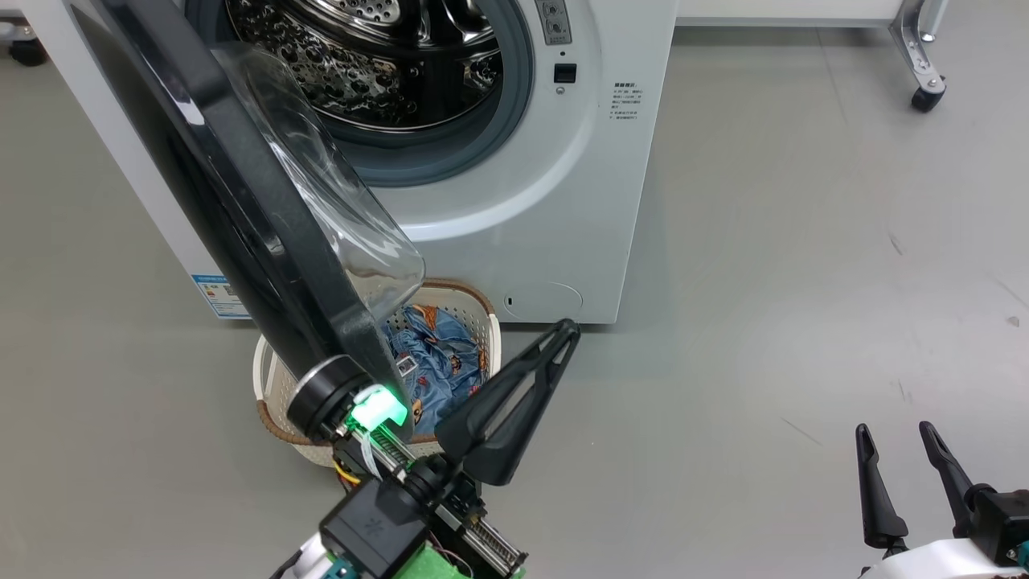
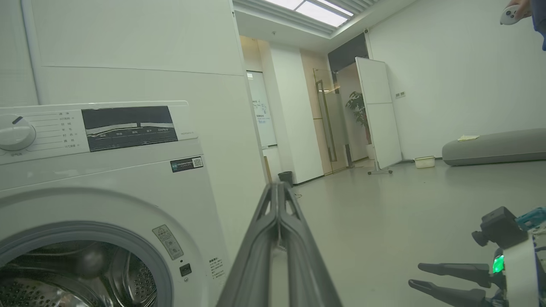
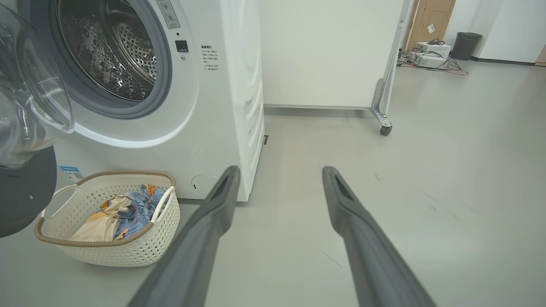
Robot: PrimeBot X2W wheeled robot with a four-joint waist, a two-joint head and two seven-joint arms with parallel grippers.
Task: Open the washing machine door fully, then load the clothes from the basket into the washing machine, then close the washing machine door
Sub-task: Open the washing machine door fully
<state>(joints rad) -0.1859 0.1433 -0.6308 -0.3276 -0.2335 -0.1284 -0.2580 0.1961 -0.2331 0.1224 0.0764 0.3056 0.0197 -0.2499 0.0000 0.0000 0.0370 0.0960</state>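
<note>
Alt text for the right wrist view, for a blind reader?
The right gripper, empty, spreads its two dark fingers over grey floor beside the white washing machine, whose door hangs open at left, baring the steel drum. A cream basket on the floor before it holds blue and cream clothes.

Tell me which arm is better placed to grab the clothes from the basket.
Probably left. The left gripper hangs right by the basket holding the clothes, though it is shut and must open first. The right gripper is open but sits farther off to the side.
</note>
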